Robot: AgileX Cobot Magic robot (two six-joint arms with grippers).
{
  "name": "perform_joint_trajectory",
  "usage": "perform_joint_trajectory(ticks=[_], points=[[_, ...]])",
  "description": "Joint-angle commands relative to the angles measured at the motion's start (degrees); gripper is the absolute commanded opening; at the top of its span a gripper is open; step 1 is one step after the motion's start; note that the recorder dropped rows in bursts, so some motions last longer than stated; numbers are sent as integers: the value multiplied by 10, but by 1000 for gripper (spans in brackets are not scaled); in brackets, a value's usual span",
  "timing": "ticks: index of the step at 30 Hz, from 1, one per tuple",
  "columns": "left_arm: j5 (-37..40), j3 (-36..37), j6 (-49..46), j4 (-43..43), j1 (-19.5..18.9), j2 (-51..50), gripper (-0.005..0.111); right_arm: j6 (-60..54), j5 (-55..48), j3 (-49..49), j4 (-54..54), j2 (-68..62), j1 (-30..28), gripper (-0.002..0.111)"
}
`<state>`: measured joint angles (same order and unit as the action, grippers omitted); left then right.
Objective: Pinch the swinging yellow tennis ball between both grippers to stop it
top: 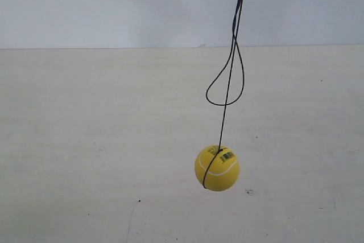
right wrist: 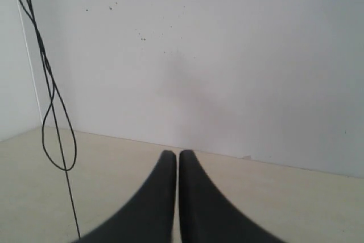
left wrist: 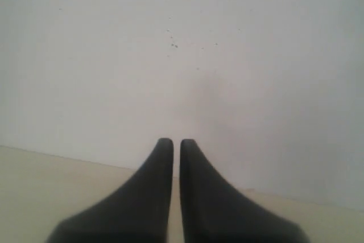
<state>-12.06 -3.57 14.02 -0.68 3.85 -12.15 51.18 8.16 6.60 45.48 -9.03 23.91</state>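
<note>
Both empty | left jaws: thin slit | right jaws: shut | yellow tennis ball (top: 218,173) untouched

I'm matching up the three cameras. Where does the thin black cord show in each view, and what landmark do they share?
Exterior view: the black cord drops from the top edge, right of centre, loops, and reaches the yellow tennis ball.
Left wrist view: not in it.
Right wrist view: its loop hangs at the frame's edge, apart from the right end effector.
Shared landmark: the line where white wall meets pale table.
</note>
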Motion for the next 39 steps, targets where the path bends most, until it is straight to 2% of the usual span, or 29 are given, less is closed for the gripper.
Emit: perform_joint_trajectory(ticks=[1,5,8,12,18,21,25,31,39], points=[[73,3,-73,-84,-57,56,5,-3,0,-3,-1,4,1,0],[143,3,-112,-113,-93,95,5,-3,0,-3,-1,4,1,0],[170,9,-114,-100,-93,122,5,-3,0,-3,-1,4,1,0],[159,36,-114,-64,-93,122,5,-3,0,-3,-1,4,1,0],[164,36,-115,-42,-93,122,5,-3,0,-3,-1,4,1,0],[167,36,-146,-38,-93,122,5,-3,1,-3,-1,4,1,0],[198,36,-203,-28,-93,122,5,-3,1,-3,-1,4,1,0],[281,36,-204,-9,-93,122,5,-3,1,-3,-1,4,1,0],[284,36,-194,-9,-93,122,5,-3,1,-3,-1,4,1,0]])
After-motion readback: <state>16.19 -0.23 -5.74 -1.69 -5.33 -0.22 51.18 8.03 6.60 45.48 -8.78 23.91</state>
